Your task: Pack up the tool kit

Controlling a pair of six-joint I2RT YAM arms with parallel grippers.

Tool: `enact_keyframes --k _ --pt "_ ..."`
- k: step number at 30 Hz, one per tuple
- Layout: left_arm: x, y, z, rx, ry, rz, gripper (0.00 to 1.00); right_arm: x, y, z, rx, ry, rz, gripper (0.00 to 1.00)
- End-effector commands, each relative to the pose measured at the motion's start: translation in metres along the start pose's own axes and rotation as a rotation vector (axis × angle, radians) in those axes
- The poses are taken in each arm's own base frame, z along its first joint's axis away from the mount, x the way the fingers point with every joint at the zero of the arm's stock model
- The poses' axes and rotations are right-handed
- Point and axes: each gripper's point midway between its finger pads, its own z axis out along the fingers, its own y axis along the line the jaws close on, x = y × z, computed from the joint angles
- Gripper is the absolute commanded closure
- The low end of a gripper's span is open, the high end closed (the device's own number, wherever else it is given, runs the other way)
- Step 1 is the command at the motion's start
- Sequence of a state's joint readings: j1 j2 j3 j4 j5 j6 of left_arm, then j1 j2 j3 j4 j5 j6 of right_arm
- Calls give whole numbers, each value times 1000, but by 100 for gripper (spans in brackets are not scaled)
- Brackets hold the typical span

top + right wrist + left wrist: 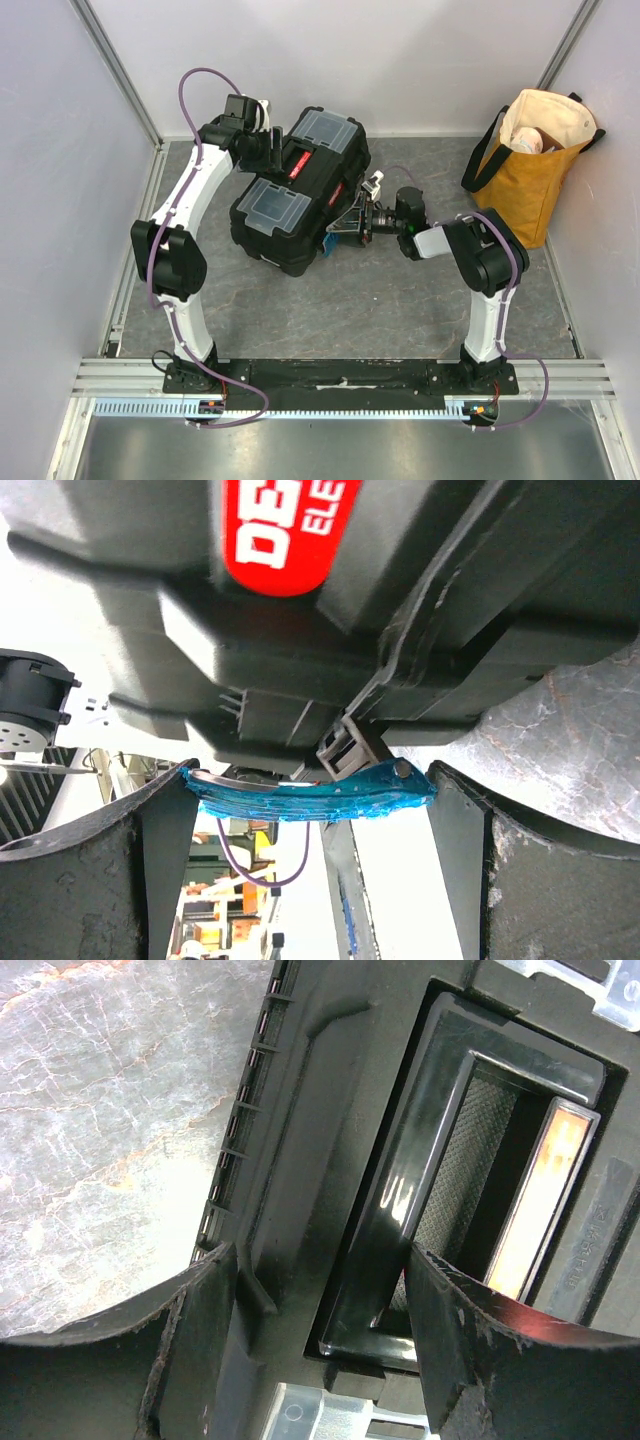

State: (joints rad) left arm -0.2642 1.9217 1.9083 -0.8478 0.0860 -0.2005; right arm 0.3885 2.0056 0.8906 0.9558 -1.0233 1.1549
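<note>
The black toolbox stands mid-table with its lid down, showing two clear-lidded compartments and a red handle panel. My left gripper is on its far top edge. In the left wrist view my left gripper is open, its fingers straddling the lid rim and the glossy black handle frame. My right gripper is at the box's right side. In the right wrist view my right gripper is wide open around the blue latch, which touches both fingers. No loose hand tools show.
A mustard-yellow tote bag stands at the back right against the wall, with something pale inside. White walls close the table on the left, back and right. Grey marbled tabletop lies between the toolbox and the arm bases.
</note>
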Motion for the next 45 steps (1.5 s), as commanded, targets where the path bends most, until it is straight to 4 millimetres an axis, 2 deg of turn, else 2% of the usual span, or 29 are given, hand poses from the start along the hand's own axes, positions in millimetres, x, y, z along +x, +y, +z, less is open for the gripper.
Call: enact_keyframes --k 1,4,11,15,19,23,35,41,45 --pt "0 -9 6 32 13 -20 28 -20 77 0 -124 -10 -304 27" --pt "-1 -9 5 31 10 -16 28 -27 76 2 -67 -10 -298 25" --pt "-3 -15 -1 69 4 -19 28 -37 52 9 125 14 -254 23" --pt "0 -20 -1 90 14 -27 28 -37 45 15 169 4 -233 16" --pt "3 -21 0 98 23 -32 28 -37 50 25 168 -9 -250 6" --pt "2 -21 -2 100 14 -27 28 -37 59 34 132 -19 -268 2" --pt "2 -20 -4 99 12 -16 28 -39 76 38 72 -40 -311 2" --pt "1 -23 -5 110 10 -20 28 -45 58 40 166 -50 -269 2" --pt "-5 -27 -15 126 -14 -16 28 -52 49 38 240 -84 -247 2"
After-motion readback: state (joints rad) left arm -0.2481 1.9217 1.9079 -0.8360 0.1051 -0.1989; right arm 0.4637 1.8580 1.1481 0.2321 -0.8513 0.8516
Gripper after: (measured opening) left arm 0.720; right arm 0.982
